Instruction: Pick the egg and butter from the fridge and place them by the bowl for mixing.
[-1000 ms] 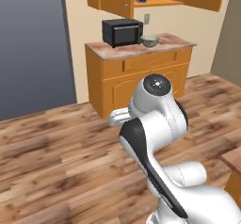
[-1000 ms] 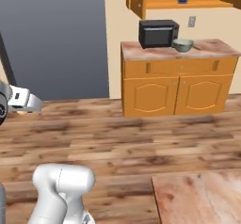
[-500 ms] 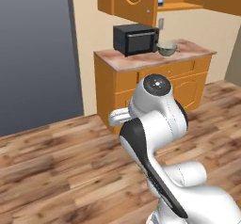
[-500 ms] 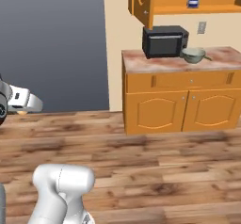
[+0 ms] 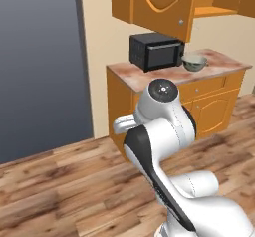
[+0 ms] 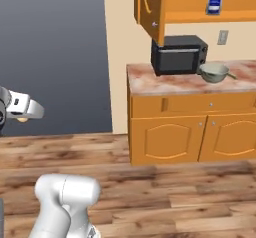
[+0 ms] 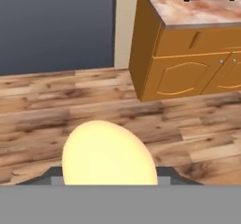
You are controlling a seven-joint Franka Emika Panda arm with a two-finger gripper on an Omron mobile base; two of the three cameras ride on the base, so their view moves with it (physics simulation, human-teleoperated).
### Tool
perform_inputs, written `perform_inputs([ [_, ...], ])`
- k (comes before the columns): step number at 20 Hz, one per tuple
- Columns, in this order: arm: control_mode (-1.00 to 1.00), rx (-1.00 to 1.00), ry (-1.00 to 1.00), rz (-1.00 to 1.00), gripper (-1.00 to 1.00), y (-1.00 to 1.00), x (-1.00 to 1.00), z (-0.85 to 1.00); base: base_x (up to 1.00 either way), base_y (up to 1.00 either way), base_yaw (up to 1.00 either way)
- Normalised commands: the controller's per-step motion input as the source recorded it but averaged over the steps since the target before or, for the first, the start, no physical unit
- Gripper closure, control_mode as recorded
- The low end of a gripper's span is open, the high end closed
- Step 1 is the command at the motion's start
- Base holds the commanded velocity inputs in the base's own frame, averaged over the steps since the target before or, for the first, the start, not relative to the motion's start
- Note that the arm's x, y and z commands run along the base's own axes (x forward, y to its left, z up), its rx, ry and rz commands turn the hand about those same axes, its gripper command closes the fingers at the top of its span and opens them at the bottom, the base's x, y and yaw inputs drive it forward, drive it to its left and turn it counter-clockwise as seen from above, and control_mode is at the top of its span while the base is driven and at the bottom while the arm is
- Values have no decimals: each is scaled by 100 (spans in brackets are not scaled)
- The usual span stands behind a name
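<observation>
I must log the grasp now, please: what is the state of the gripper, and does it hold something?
Gripper: closed on the egg, which sits between the fingertips in the hand view.

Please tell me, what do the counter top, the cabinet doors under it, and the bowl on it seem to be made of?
The counter top looks like polished stone, perhaps marble or granite: mottled pink-brown with pale veins. The cabinet doors look like varnished orange wood, with an arched raised panel and small knobs. The bowl is smooth, plain grey-green; it could be glazed ceramic or dull metal, the render leaves that open.
</observation>
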Motion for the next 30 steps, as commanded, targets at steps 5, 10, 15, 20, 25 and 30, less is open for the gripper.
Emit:
perform_inputs([
  [5,100,0,0,0,100,0,0,0,98,-90,14],
  [10,100,0,0,0,100,0,0,0,36,-100,15],
  [15,100,0,0,0,100,0,0,0,29,-100,6],
  [20,100,0,0,0,100,0,0,0,50,-100,0],
  [25,100,0,0,0,100,0,0,0,80,-100,2],
  [30,100,0,0,0,100,0,0,0,100,-100,5],
])
